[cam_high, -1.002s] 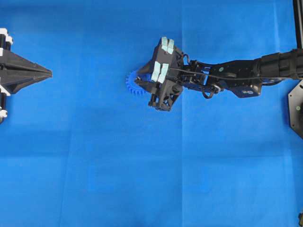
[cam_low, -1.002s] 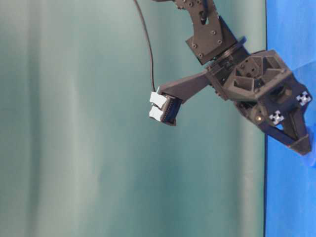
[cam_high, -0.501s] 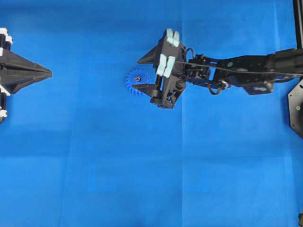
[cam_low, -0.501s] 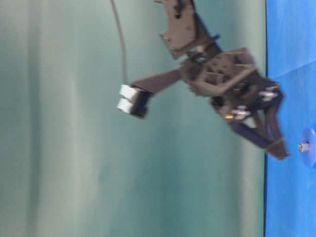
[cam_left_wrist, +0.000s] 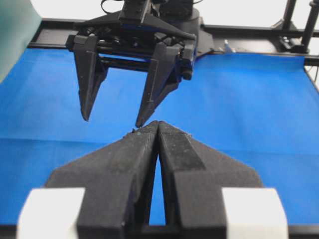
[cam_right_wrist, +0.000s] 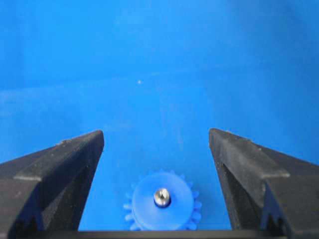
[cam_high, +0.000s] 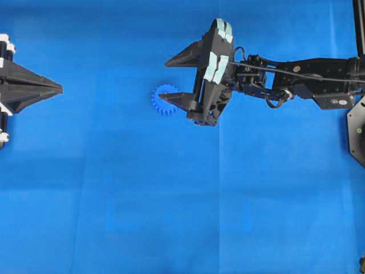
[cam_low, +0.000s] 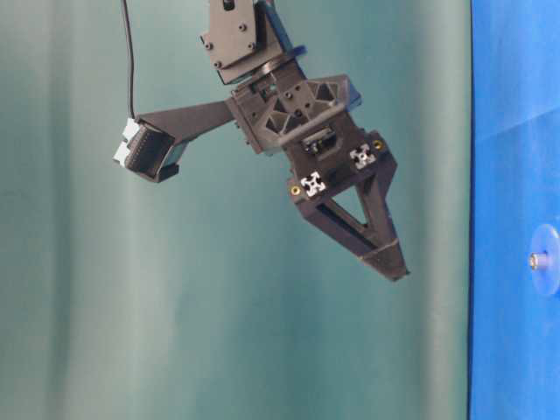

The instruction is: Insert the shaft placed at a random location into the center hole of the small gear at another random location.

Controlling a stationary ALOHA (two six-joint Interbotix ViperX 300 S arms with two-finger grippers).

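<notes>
Blue table (cam_high: 142,200); small gear (cam_high: 163,104) flat on it.

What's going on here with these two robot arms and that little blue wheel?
The job looks done. The shaft stands in the middle of the small gear, which lies flat on the blue table. The right gripper hangs above it with its jaws wide open, holding nothing. The left gripper sits shut at the far side, away from the gear.

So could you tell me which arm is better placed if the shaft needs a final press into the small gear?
Right, probably. The right gripper hangs open above the small gear, whose hub holds the shaft. The left gripper sits shut at the mat's far edge.
</notes>
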